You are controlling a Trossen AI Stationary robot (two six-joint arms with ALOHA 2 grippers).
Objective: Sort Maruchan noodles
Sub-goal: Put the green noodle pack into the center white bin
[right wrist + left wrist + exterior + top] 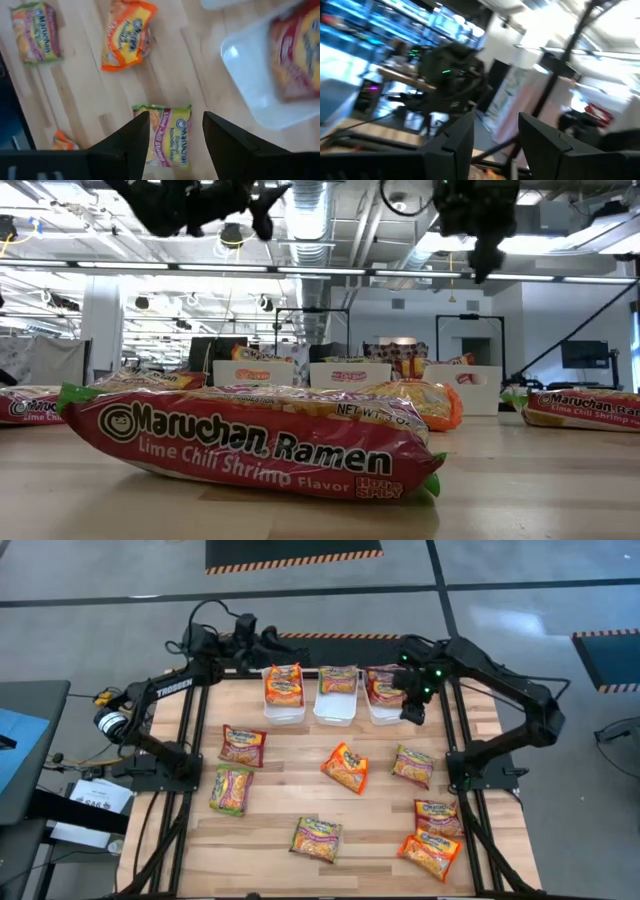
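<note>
With your right gripper (pixel 415 712) empty and wide by the right bin (pixel 385 705), drop onto the green packet (pixel 412 765) right of centre on the surface (pixel 380 830), straddling its short width; the left gripper (pixel 268 637), also empty, is moving at upper left.

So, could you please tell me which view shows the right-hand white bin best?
The high view: the right-hand white bin shows mostly, holding a red packet. The right wrist view crops it, the low view shows one wall, the left wrist view nothing.

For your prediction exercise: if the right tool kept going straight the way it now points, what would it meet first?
Probably the green-edged noodle packet on the table, framed between the open right tool's fingers; depth is uncertain.
</note>
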